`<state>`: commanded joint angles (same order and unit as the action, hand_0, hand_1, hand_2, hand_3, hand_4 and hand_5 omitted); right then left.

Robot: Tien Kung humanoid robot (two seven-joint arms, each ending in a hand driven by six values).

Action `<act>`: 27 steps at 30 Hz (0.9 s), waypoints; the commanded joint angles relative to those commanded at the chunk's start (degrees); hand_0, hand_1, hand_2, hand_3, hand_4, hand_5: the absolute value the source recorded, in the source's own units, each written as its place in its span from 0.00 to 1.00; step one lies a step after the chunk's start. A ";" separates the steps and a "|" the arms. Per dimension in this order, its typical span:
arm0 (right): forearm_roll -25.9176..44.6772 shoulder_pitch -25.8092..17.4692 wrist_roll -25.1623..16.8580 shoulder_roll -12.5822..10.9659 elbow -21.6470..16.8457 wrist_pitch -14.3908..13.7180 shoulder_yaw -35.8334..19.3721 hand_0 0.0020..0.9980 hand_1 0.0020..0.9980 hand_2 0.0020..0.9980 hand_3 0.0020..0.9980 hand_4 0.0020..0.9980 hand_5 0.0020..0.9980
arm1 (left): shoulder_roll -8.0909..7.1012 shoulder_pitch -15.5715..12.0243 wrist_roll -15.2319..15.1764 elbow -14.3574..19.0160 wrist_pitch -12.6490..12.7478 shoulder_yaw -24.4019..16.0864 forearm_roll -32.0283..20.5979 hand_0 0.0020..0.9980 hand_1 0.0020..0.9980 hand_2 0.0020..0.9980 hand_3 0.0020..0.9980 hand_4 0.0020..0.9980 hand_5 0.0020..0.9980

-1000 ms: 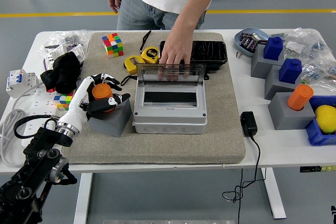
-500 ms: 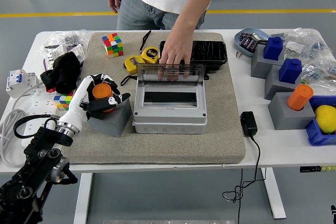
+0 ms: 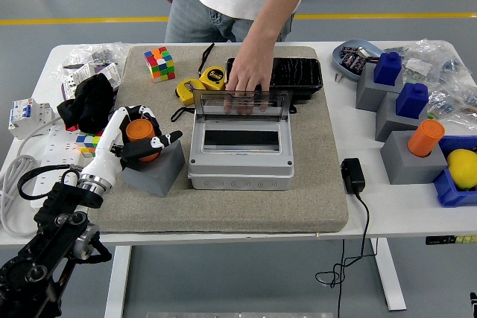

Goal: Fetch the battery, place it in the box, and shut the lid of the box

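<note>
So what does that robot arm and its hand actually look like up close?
The left arm is black, built of chunky jointed segments, with a silver metal ring at the wrist. The robot hand has a white shell forearm and palm and five fingers in black and white. The right arm is out of view.

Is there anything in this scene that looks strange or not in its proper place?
Yes. A person's hand holds the clear hinged lid of the grey plastic box upright. The robot's left hand grasps the orange cylindrical battery on its grey block.

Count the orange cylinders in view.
2. One sits on the grey block at left, gripped by the left hand; the other stands on a grey block at right.
</note>
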<state>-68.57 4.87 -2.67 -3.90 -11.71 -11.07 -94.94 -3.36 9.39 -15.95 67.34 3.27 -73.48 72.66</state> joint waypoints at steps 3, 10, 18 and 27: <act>-0.03 -0.02 0.02 -0.01 0.03 -0.01 -0.01 0.80 0.73 0.73 0.78 1.00 1.00 | 0.05 0.31 -1.19 -0.63 1.71 0.19 -1.77 0.05 0.06 0.11 0.09 1.00 0.09; 0.08 -0.01 0.02 -0.01 0.01 -0.07 0.20 0.79 0.73 0.73 0.78 1.00 1.00 | 0.58 1.75 -2.32 -0.93 2.80 0.09 -3.34 0.03 0.02 0.06 0.04 1.00 0.15; -0.08 0.11 0.02 0.00 0.09 -0.03 -0.08 0.80 0.73 0.73 0.78 1.00 1.00 | 0.95 3.15 -2.27 -0.58 3.24 0.06 -2.76 0.02 0.00 0.04 0.03 1.00 0.14; -0.22 0.42 -0.01 -0.11 0.09 -0.06 -0.43 0.79 0.73 0.73 0.78 1.00 1.00 | -0.34 5.20 -1.19 4.82 7.23 -0.76 6.07 0.02 0.00 0.03 0.02 1.00 0.16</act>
<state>-68.78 5.30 -2.68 -4.00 -11.62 -11.13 -95.37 -3.69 14.59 -17.14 72.17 10.50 -74.24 78.73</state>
